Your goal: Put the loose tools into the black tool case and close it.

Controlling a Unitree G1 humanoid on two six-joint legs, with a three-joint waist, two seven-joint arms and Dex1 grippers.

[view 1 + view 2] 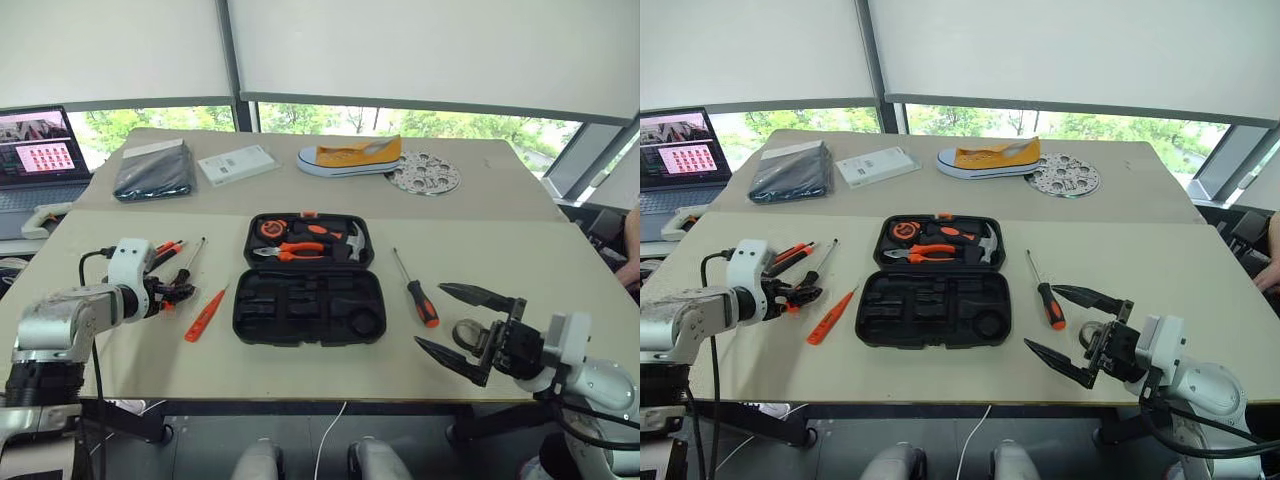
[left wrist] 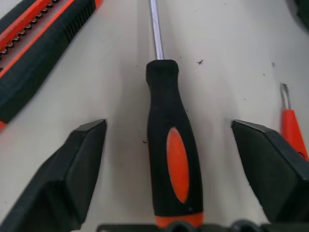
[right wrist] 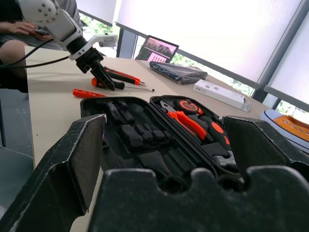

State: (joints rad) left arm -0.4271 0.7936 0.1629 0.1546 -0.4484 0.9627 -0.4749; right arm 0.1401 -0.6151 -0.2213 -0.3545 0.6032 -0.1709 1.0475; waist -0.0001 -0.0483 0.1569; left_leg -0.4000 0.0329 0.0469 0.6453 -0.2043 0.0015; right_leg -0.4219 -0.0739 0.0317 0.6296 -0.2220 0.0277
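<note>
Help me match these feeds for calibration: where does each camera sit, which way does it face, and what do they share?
Head pair: look forward and down over the table at the open black tool case; both arms show, left gripper and right gripper.
Left wrist: looks along its fingers at a black-and-orange screwdriver lying between them.
Right wrist: looks across the case towards the left gripper, past its own fingers.
Shared: the case, that screwdriver, the utility knife.
</note>
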